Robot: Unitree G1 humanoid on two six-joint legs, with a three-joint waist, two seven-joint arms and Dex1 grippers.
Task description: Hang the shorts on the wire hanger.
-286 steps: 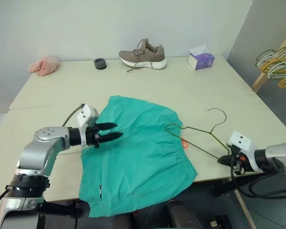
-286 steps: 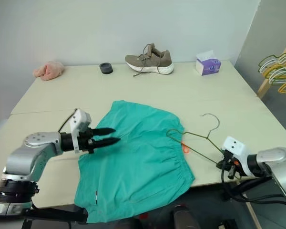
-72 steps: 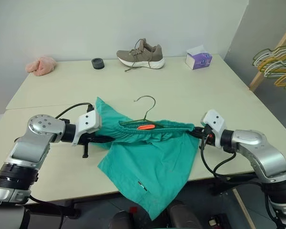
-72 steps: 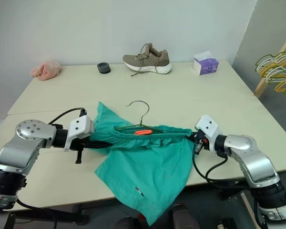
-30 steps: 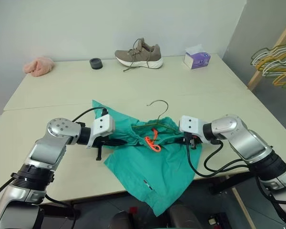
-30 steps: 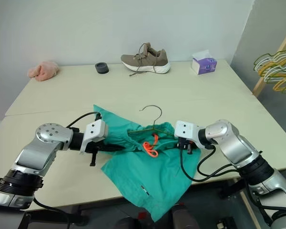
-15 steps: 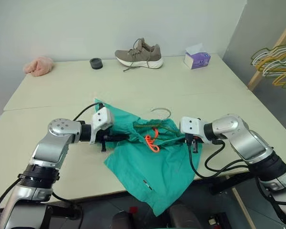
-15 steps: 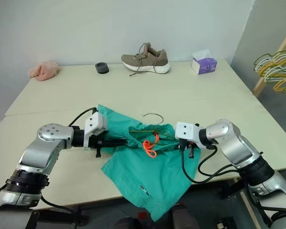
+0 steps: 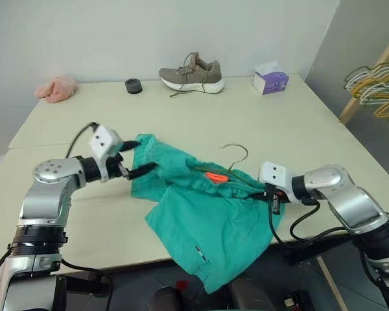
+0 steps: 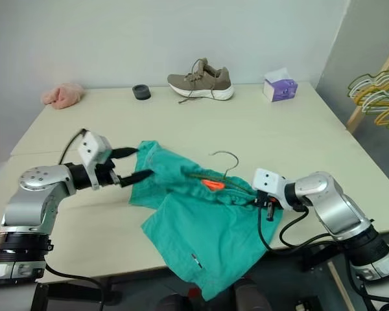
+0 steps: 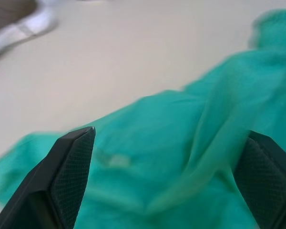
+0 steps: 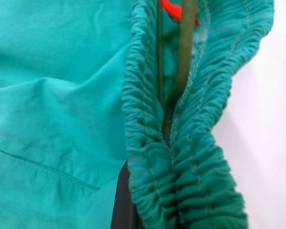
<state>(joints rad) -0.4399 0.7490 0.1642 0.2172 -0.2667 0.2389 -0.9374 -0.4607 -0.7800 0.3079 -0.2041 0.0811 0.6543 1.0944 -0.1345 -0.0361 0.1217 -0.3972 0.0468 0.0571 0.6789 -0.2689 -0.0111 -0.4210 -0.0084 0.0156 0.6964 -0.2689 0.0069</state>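
Head views: left gripper [image 9: 137, 158] spread wide, black tapered fingers empty beside crumpled teal shorts [image 9: 207, 220]; right gripper [image 9: 270, 196] clamped on gathered waistband and thin wire hanger [image 9: 231, 162], curved hook poking out.

Left wrist: textured pads [image 11: 71, 176] flanking soft folds.

Right wrist: ribbed elastic bunched around olive wire.

You get bright, even, diffuse light over the pale worktop [image 9: 259, 116]; shadows are soft and faint and nothing glares. Head views stay sharp to the far wall. In the left wrist view the shorts [image 11: 181, 157] are smeared and soft; the right wrist close-up is crisp.
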